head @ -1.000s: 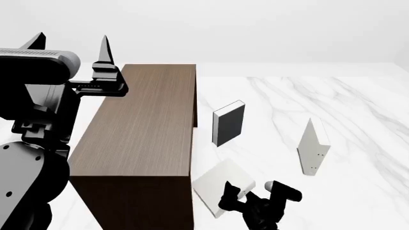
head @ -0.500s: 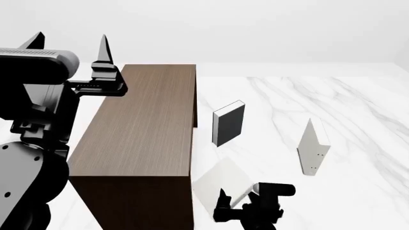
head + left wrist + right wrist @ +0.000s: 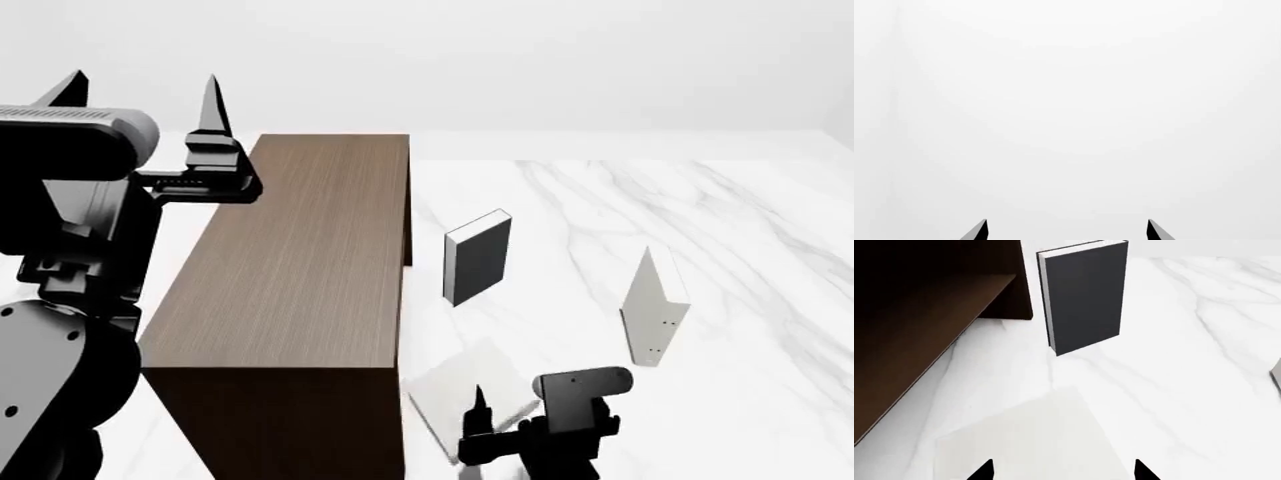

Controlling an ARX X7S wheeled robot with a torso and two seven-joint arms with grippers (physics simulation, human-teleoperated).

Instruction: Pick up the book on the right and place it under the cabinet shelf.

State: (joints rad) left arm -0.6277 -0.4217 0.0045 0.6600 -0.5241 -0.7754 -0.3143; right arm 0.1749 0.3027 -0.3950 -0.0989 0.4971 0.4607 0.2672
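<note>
The book (image 3: 461, 385), thin and pale grey-white, lies flat on the marble floor close beside the front corner of the cabinet shelf (image 3: 307, 260), a long dark brown wood-grain unit. My right gripper (image 3: 527, 420) hovers open just over the book's near edge, nothing between its fingers. In the right wrist view the book (image 3: 1027, 440) fills the space ahead of the right gripper (image 3: 1062, 471), with the cabinet shelf's (image 3: 921, 315) dark opening to one side. My left gripper (image 3: 144, 85) is raised, open and empty, beside the cabinet's far end. The left gripper (image 3: 1066, 231) faces blank white.
A thicker black-covered book (image 3: 478, 258) (image 3: 1087, 295) stands upright just off the cabinet's right side. A second pale book (image 3: 654, 305) with tiny dark dots stands upright further right, its edge (image 3: 1275, 375) barely showing. White marble floor (image 3: 747, 220) stretches around them.
My right gripper has drawn back from the flat book's near edge and turned. The book has shifted slightly. The left arm shifted very slightly.
</note>
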